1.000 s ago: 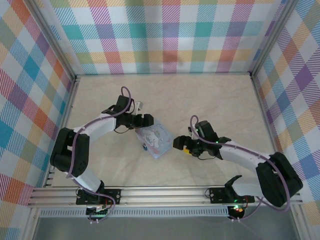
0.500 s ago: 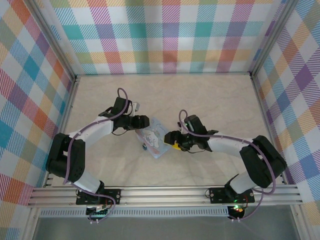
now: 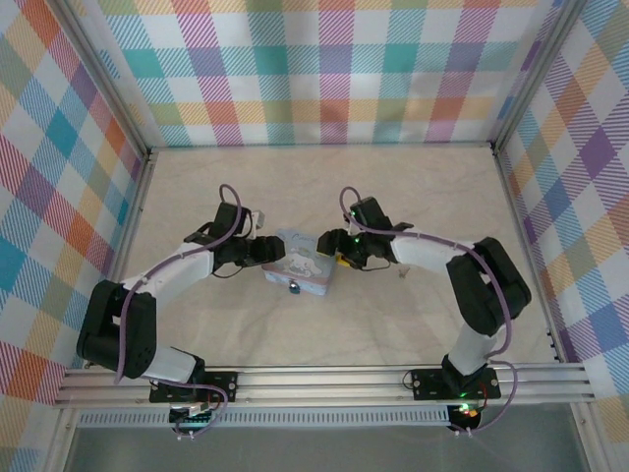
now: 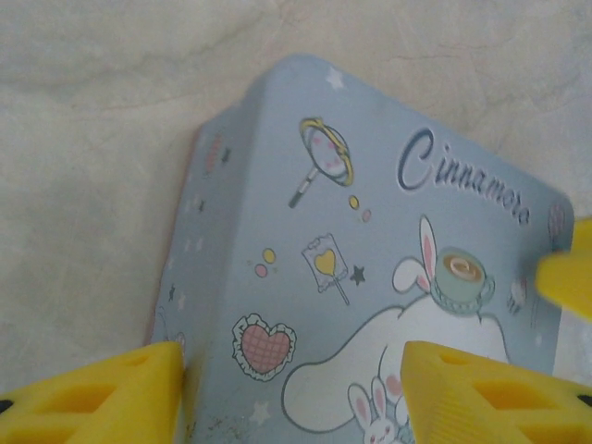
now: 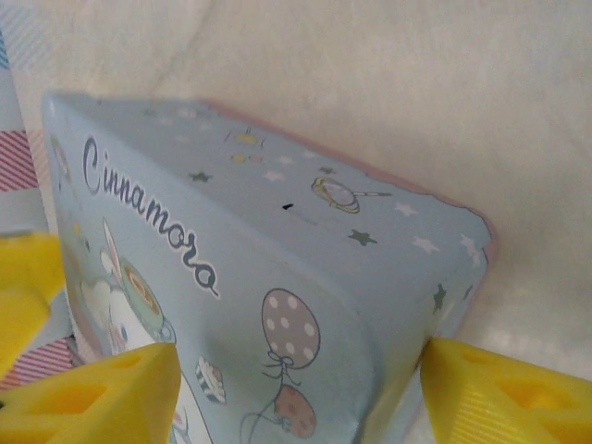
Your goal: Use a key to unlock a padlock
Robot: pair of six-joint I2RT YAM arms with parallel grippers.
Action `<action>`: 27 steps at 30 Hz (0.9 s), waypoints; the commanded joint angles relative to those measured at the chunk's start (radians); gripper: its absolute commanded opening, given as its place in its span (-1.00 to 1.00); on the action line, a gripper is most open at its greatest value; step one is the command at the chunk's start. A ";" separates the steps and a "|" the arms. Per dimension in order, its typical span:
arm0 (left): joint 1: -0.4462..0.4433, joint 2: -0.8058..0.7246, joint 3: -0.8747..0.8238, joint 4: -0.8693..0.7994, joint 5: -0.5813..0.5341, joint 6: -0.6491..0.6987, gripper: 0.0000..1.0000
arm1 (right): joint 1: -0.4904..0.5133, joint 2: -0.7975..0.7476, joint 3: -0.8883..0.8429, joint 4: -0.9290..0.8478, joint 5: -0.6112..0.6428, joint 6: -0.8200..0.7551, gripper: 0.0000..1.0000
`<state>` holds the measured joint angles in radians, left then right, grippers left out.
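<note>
Left pincer (image 3: 261,253) sits at the left end of the pastel-blue box (image 3: 303,262). Its yellow fingers (image 4: 97,396) are spread apart with a corner of the box between them. 1 finger looks flush against the side wall, but I can't tell if it's actually squeezing.

The box lies mid-desk (image 3: 413,197). The padlock (image 3: 295,287) is the tiny dark blob at the box's near edge, roughly between the 2 arms.

My guess on handling: it's hard metal, light and slick, and so small it'll want to twist or pop out of fat fingertips. I'd pinch it across the flat faces of the body, leaving the shackle and keyhole clear.

Readable writing: "Cinnamoro" in dark script on the lid, cut off at the end. Around it are a white long-eared character, a teacup, a heart, balloons and stars.

Right pincer (image 3: 337,255) is at the box's right end and it's the same deal. Its fingers (image 5: 507,393) are apart and straddling a corner, and I can't tell if they're gripping.

I can't pick out the key for sure. A small speck (image 3: 403,273) on the desk by the right arm might be it.
</note>
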<state>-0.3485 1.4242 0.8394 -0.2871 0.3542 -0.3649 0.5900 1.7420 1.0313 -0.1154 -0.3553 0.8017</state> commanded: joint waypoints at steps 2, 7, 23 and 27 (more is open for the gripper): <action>-0.035 -0.048 -0.047 0.045 0.093 -0.062 0.22 | 0.021 0.063 0.110 0.000 -0.080 -0.061 0.33; -0.042 -0.074 -0.063 0.079 0.091 -0.096 0.18 | 0.019 0.095 0.150 -0.040 -0.055 -0.093 0.28; -0.129 0.113 0.079 0.201 0.035 -0.165 0.13 | -0.087 0.094 0.182 -0.088 -0.032 -0.146 0.26; -0.150 0.183 0.141 0.208 0.010 -0.173 0.12 | -0.125 0.088 0.174 -0.090 -0.032 -0.151 0.26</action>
<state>-0.4652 1.5730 0.9188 -0.1795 0.3412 -0.5167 0.4580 1.8320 1.1748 -0.2058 -0.3092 0.6666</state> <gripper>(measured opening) 0.562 0.634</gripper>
